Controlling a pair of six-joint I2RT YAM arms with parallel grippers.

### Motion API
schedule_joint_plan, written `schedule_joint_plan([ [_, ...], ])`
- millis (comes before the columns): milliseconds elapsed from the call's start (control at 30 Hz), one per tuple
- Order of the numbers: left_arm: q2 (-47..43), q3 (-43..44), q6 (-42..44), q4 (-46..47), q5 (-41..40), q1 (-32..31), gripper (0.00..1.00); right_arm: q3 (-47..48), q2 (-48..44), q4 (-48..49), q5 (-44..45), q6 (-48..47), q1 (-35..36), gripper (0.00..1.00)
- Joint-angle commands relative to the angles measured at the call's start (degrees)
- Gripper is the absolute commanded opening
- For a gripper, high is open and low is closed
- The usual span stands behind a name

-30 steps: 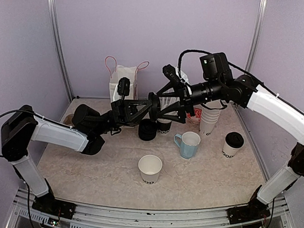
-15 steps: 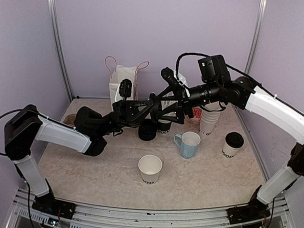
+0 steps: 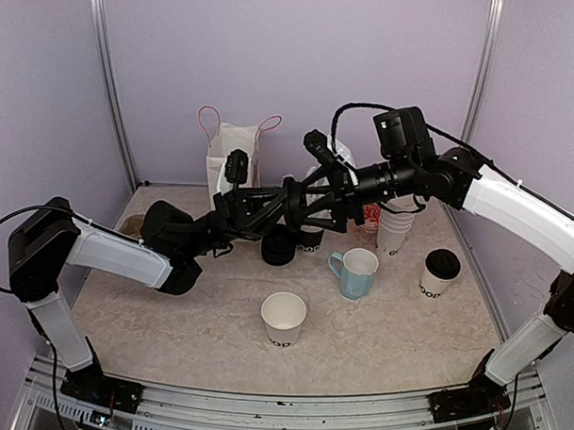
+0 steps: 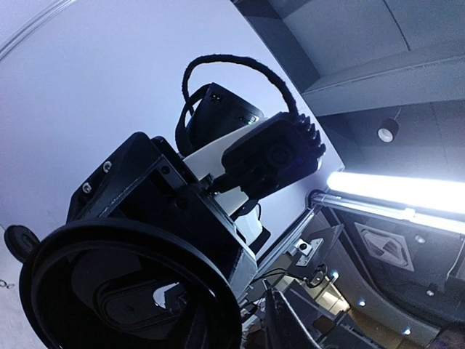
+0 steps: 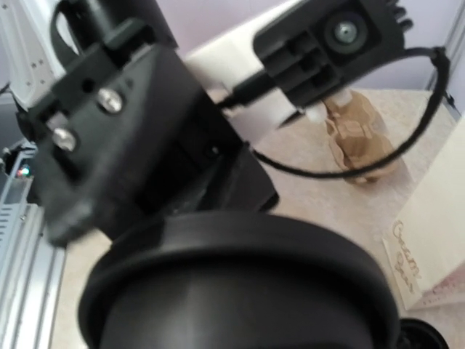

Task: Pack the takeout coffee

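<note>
A black lid (image 3: 289,202) hangs in mid-air above the back middle of the table, between the two grippers. My right gripper (image 3: 301,200) is shut on it; the lid (image 5: 240,283) fills the bottom of the right wrist view. My left gripper (image 3: 282,205) meets it from the left. In the left wrist view the lid (image 4: 131,283) sits low left, and one left finger (image 4: 290,323) stands slightly off its rim. One lidded takeout coffee (image 3: 440,273) stands at the right. A lidless printed cup (image 3: 282,319) stands in front. Another printed cup (image 3: 310,240) is half hidden under the grippers.
A stack of black lids (image 3: 278,245) sits under the grippers. A light-blue mug (image 3: 354,272) and a stack of plain white cups (image 3: 395,226) stand to the right. A white paper bag (image 3: 231,156) stands at the back left, crumpled brown paper (image 5: 356,134) at the left edge.
The right gripper's fingers have closed onto the lid that the left gripper held up. The left fingers have eased apart a little. Both grippers have stayed almost in place.
</note>
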Motion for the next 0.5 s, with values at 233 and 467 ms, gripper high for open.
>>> schedule_joint_plan([
  [233,-17.69,-4.08,23.96,-43.15,-6.18,0.54,0.45,-8.94,-6.28,-1.50,6.77,-5.44,-1.03,0.14],
  [467,-27.77,-7.48,36.90,-87.02,-33.16,-1.76,0.40,-9.70,-5.88,-9.25,6.18,-13.08,-1.14,0.17],
])
